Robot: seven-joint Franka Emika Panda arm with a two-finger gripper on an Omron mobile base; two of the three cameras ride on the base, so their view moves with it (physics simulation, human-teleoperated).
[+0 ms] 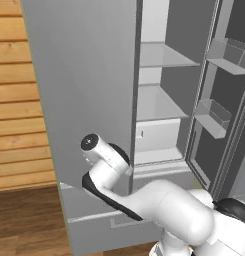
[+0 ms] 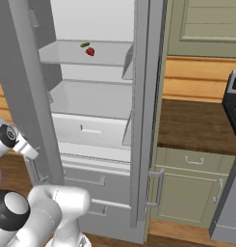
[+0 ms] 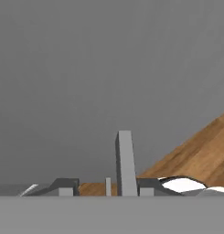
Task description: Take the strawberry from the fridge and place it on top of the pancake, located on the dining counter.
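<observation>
The fridge (image 2: 143,96) stands with both doors open. The strawberry (image 2: 90,51), small and red, lies on the upper shelf beside a dark green item (image 2: 85,45). My arm reaches to the left door (image 1: 89,75), and its wrist (image 1: 101,152) passes low around the door's edge. In the hand view my gripper (image 3: 106,187) faces the grey door panel at close range, with a grey handle bar (image 3: 125,160) rising between the fingertips. The gripper is well below and left of the strawberry. The pancake and the dining counter are out of view.
The open right door (image 1: 214,117) carries shelf bins. A pale drawer (image 2: 90,130) sits under the lower shelf. Right of the fridge are a wood-topped cabinet counter (image 2: 196,125) and a stove edge (image 2: 233,106). A wooden wall (image 1: 14,100) is on the left.
</observation>
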